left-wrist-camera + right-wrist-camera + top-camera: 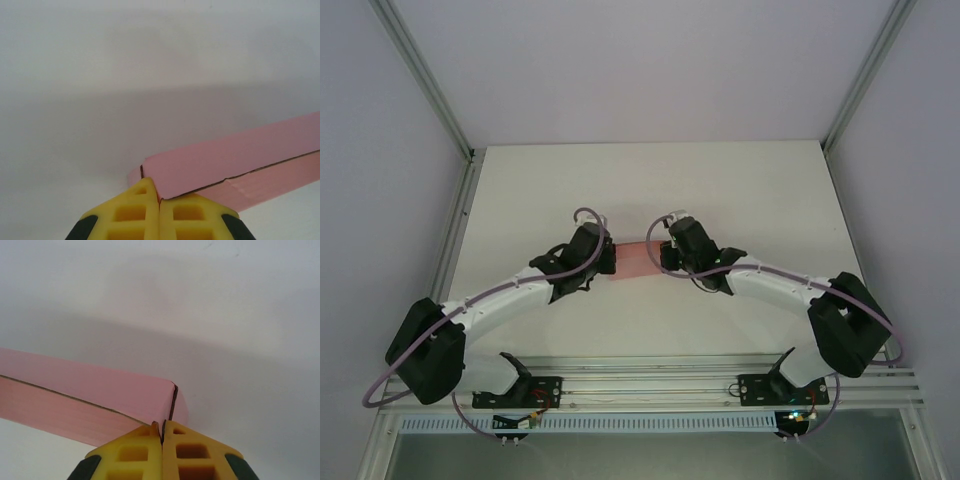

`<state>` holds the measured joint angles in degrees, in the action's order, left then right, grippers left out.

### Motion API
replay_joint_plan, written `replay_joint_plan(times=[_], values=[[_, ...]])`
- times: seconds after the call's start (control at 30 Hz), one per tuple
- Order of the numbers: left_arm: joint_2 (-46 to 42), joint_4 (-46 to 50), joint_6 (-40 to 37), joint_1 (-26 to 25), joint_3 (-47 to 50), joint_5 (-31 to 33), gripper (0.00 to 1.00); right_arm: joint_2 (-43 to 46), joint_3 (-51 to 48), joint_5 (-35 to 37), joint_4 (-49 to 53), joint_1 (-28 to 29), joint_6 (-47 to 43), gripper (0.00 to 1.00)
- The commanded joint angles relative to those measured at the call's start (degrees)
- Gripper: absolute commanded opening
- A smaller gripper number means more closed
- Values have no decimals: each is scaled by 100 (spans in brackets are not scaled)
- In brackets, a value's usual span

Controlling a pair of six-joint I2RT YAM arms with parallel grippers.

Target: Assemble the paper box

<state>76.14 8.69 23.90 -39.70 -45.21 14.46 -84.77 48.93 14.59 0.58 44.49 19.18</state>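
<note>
Top external view has the pink paper box (634, 258) near the middle of the white bench (720, 190), well clear of every edge and corner. It spans the gap between the two arms, which meet over it from either side. The left claw (610, 262) is at the box's left end and the right claw (663, 258) at its right end.

From the left wrist, the yellow fingers (135, 210) are pressed together, and the corner of the box (235, 160) runs straight into the seam between them. The claw therefore looks clamped narrow on a thin wall of card. The right wrist shows the same at the other end, where the closed right claw (161, 429) pinches the corner edge of the box (75, 390).

Holding both ends at once probably steadies the light card and keeps the end walls square while the folds settle. Whether the box rests on the bench or hangs just above it cannot be told from these angles.

The card already forms a low rectangular shell, with a top panel meeting a long side along a dark seam. Its inside is hidden, so nothing can be said of any contents. The assembly looks close to finished.
</note>
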Motion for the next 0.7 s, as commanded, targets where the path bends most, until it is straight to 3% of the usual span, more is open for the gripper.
replay_joint_plan(times=[0.0,0.2,0.33,0.43,0.63,0.67], values=[[372,254,-88,-258,560,-560,0,-163,-438,-475,74,229,-66,0],[414,-164,90,-477,830,-286,0,-91,-777,-274,-198,276,-93,0],[104,45,148,-486,720,-345,1,71,-823,-145,-161,293,-274,0],[-177,390,272,-486,433,-202,28,143,-797,-92,-146,299,-310,0],[-425,474,496,-486,98,-153,38,121,-782,180,-292,402,-168,0],[-470,516,506,-486,51,-201,47,125,-762,251,-256,432,-189,0]])
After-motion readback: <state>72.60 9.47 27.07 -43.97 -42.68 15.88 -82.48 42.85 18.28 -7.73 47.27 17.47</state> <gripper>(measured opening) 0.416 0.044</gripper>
